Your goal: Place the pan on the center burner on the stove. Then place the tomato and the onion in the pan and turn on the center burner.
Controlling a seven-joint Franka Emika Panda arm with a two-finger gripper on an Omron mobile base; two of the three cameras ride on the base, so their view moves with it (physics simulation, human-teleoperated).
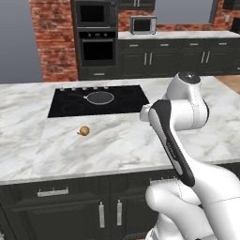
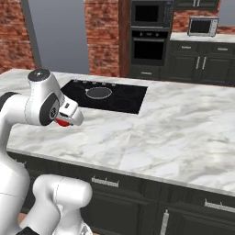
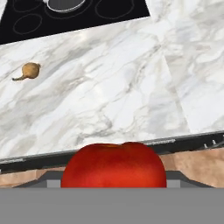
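One tomato (image 3: 113,164) sits nearest the camera, grasped in the gripper (image 2: 64,121). One pan (image 1: 99,98) rests on the stove (image 1: 126,101); one onion (image 1: 84,131) lies on the bench (image 1: 117,140).

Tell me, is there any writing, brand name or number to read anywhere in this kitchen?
None can be read.
Small silver knobs on the flat black glass cooktop: any marks too small to tell.
Silver microwave: no legible label.
Black wall oven: no legible label.
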